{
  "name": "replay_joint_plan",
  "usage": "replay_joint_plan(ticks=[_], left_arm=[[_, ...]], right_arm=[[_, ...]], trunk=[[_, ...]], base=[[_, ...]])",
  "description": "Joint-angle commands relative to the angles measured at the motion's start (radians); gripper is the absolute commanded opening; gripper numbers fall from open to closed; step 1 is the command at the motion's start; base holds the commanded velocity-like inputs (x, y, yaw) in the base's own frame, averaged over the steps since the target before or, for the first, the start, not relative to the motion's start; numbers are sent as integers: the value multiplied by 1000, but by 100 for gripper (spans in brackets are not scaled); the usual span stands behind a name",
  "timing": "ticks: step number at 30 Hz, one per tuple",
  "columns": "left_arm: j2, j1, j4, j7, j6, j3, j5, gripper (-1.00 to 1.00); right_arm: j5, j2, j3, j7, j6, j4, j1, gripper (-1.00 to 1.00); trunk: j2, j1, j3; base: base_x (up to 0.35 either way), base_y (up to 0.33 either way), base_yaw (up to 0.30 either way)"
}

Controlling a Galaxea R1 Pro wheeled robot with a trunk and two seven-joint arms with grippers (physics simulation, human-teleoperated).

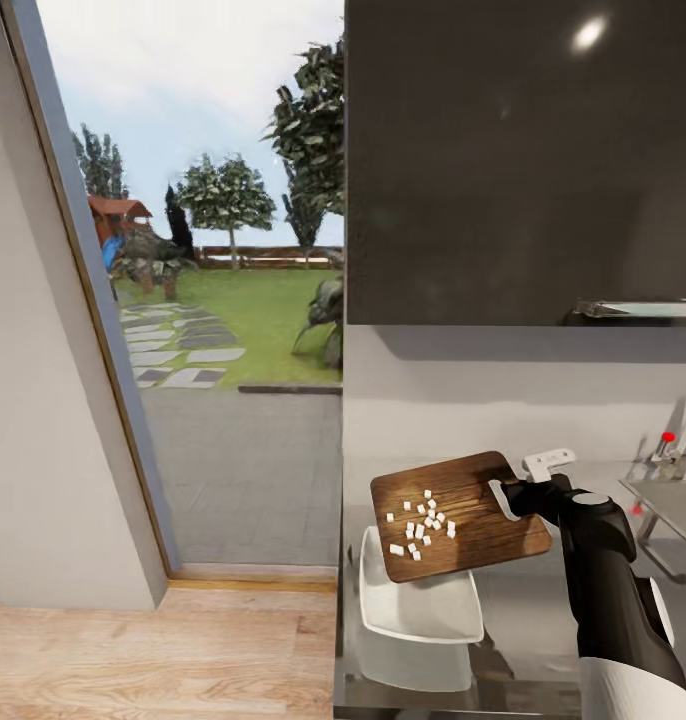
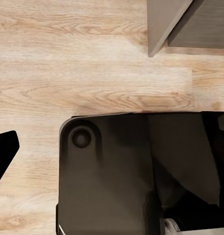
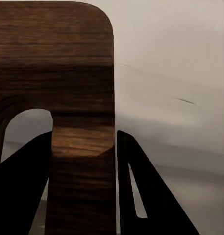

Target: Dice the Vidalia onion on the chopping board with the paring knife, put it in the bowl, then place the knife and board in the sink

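Beyond the grey countertop [image 1: 523, 600] a doorway opens onto a garden [image 1: 233, 300], with wood floor [image 1: 153, 650] beside it and the sink [image 1: 673, 500] at the far right. Reaching forward, the right gripper [image 1: 505, 497] pinches the board [image 1: 458, 515] by its handle [image 3: 82, 142], holding it tilted over the bowl [image 1: 418, 605] with diced onion [image 1: 421, 522] lying on it. Left gripper's state cannot be told.

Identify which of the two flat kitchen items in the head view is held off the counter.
The chopping board, brown wood carrying diced onion; the right gripper grips its handle end. The white bowl sits on the countertop beneath it.
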Motion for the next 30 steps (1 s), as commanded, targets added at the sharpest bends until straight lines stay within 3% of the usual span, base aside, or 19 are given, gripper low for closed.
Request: replay_joint_plan(ticks=[1, 8, 23, 30], left_arm=[[0, 1, -1, -2, -1, -4, 6, 100], [0, 1, -1, -1, -1, -4, 6, 100], [0, 1, -1, -1, -1, -4, 6, 100], [-2, 1, -1, -1, -1, -4, 6, 100]], right_arm=[[10, 1, -2, 10, 0, -1, -1, -100], [11, 0, -2, 10, -2, -1, -1, -100], [14, 1, -2, 7, -2, -1, -1, -100], [12, 1, -1, -41, -3, -1, -1, -100]], trunk=[[-1, 0, 0], [-1, 0, 0], [-1, 0, 0], [-1, 0, 0]], base=[[0, -35, 0], [0, -158, 0], [0, -9, 0], [0, -22, 0]])
